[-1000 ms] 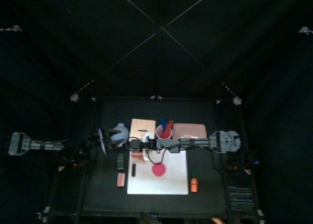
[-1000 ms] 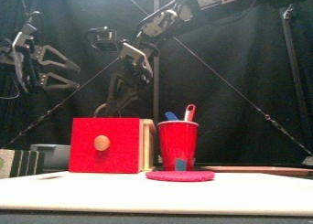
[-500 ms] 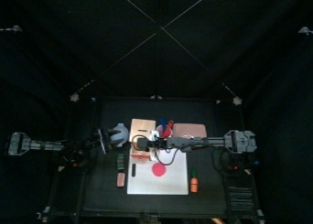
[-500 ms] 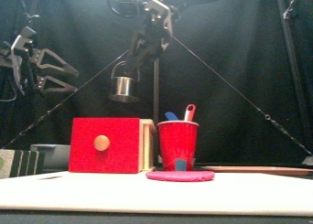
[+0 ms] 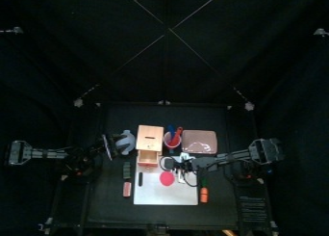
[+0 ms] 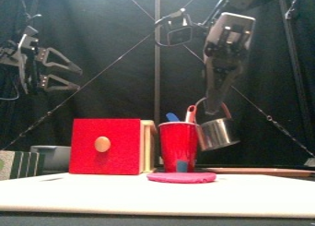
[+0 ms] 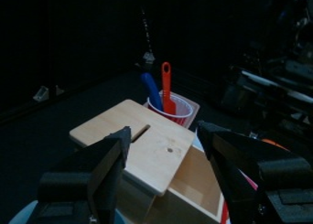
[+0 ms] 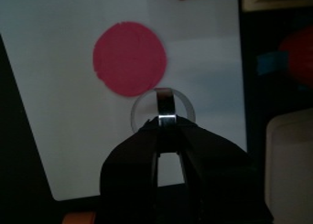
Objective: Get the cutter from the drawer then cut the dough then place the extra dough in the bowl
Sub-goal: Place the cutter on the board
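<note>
My right gripper [image 8: 166, 125] is shut on the wire handle of the round metal cutter [image 8: 169, 106]. The cutter [image 6: 216, 134] hangs in the air just right of the red cup [image 6: 180, 145]. It is over the white cutting board [image 8: 68, 109], beside the flat red dough disc [image 8: 131, 58]. From above, the right gripper [image 5: 186, 167] sits just right of the dough [image 5: 167, 179]. The wooden box [image 5: 150, 142] with its red drawer front [image 6: 110, 147] stands left of the cup. My left gripper [image 7: 166, 186] is open, left of the box [image 7: 137, 141].
A blue-grey bowl [image 5: 122, 141] lies left of the box near the left gripper [image 5: 111, 148]. The pink tray [image 5: 202, 140] is at the back right. The cup [image 7: 171, 107] holds a blue and a red knife. A small orange toy [image 5: 203, 195] lies just off the board's right edge.
The right gripper has carried the cutter from high above the box rightward and down, to just above the board beside the dough. The left arm has stayed put.
</note>
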